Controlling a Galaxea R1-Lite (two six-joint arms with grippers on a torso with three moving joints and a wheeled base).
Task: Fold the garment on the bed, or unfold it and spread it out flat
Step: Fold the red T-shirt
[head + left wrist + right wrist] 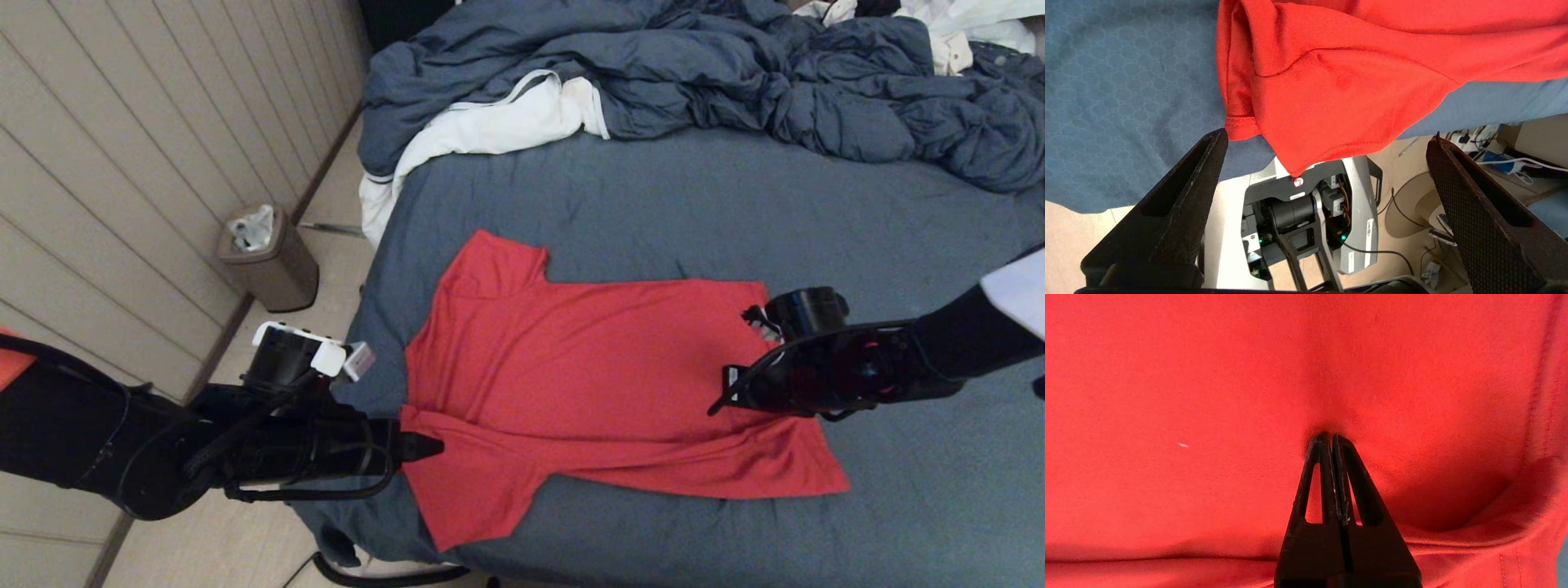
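**Shirt lying flat, right fingers pressing into it**

The shirt is lying spread out on the bed, in the middle of the head view, plain red side up. One sleeve is pointing to the upper left of the frame and the other to the lower left, hanging a little past the bed's edge. It looks mostly flat, with a few soft folds near the bottom of the frame.

The right gripper is sitting at the right of the head view, over the shirt's right end. Its fingers are pressed tight together, and the tips are poking into the cloth, making a small dent. No cloth shows between them, so it is probably pushing or smoothing, not pinching.

The left gripper is waiting at the lower left of the head view, by the near sleeve. Its fingers are spread wide and holding nothing. One tip is just beside the sleeve hem, maybe getting ready to grab it.
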